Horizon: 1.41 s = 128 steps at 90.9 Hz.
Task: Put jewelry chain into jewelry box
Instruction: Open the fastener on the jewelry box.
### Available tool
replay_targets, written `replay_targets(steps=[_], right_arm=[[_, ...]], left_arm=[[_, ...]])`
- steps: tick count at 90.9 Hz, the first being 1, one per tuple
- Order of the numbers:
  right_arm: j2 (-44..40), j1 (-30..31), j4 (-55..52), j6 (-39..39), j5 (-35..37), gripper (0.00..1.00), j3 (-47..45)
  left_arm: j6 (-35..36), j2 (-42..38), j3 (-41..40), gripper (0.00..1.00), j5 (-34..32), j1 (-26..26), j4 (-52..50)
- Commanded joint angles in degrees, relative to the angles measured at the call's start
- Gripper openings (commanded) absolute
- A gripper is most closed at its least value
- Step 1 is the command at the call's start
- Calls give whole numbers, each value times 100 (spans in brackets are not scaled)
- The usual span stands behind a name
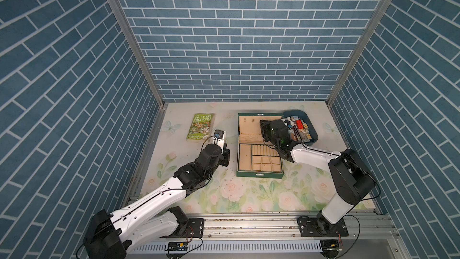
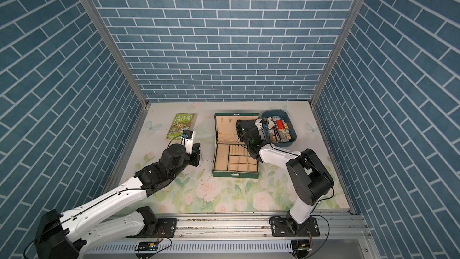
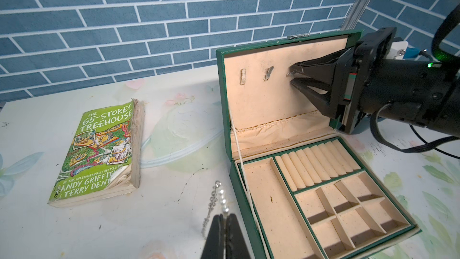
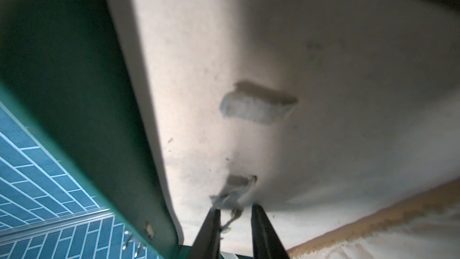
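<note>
Blue brick-pattern walls close in my floral tabletop [image 1: 249, 195]. My left gripper [image 3: 225, 221] is clenched on the jewelry chain [image 3: 213, 201], silver links with a few pearls [image 3: 222, 195]. It loops over at the fingertips and hangs down toward the table. It is outside the open jewelry box [image 3: 235, 178], just beside it. My right gripper [image 3: 293, 77] sits against the raised lid [image 3: 261, 100], jaws slightly parted about a hook [image 3: 290, 73]. The paperback [image 3: 99, 153] reads "THE 65-STOREY TREEHOUSE".
</note>
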Motion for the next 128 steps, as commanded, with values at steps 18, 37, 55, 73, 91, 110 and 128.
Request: replay_targets(steps=[18,37,55,73,91,110,128], right_arm=[[35,47,-47,-167,-156,24,-220],[78,94,-49,-185,-177,23,-239],[96,100,-48,-185,-160,20,-288],[127,100,-14,-176,-155,19,-341],[157,104,-15,-180,-172,18,-331],[182,100,-1,-176,-150,17,-399],[194,100,-20,-189,-179,17,-373]], left_arm=[[-11,12,-66,0,36,-12,74],[-11,20,-57,0,31,-16,83],[-13,8,-65,0,27,-16,85],[-16,31,-64,0,26,-12,82],[-18,49,-59,0,36,-12,91],[-14,50,-66,0,31,-14,74],[-16,49,-66,0,31,-12,83]])
